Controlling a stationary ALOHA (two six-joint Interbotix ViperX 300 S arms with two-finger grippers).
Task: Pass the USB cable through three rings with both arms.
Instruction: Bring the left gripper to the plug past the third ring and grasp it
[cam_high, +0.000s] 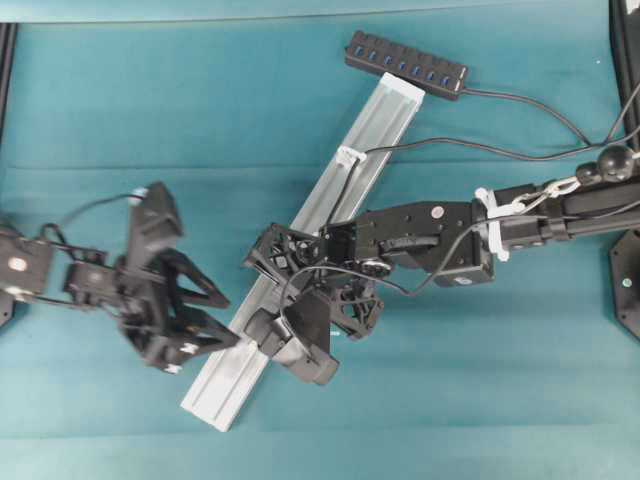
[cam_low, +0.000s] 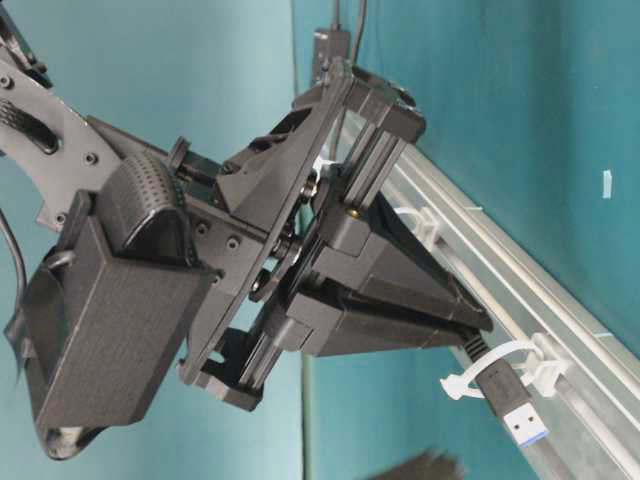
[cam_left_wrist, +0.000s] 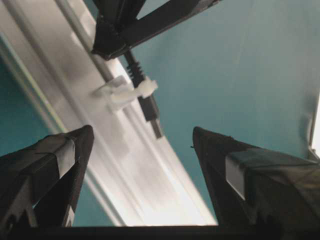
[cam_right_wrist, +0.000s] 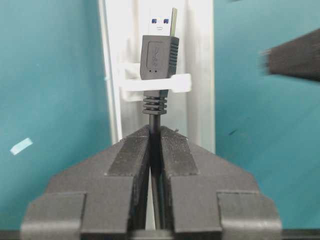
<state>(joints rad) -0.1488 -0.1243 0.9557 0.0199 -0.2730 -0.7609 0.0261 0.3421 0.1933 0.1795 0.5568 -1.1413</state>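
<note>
Right gripper (cam_right_wrist: 155, 145) pinching the USB cable (cam_right_wrist: 159, 60) just behind its plug, which pokes through a white ring (cam_right_wrist: 177, 83) on the aluminium rail (cam_high: 300, 225); left gripper (cam_left_wrist: 142, 145) spread wide beside the rail's lower end; black hub (cam_high: 405, 65) at the rail's far end

Rail (cam_right_wrist: 200, 75): brushed silver aluminium w/ a dull sheen, grooved lengthwise. Ring (cam_right_wrist: 177, 83): smooth white plastic, slightly glossy. USB cable (cam_right_wrist: 159, 55): matt black moulded plastic plug, ribbed collar, bright metal tip. Right gripper (cam_right_wrist: 156, 136) fingers (cam_right_wrist: 127, 155): matt black plastic, ridged pads. Worktop (cam_high: 300, 110): teal, matt, cloth-like.
</note>
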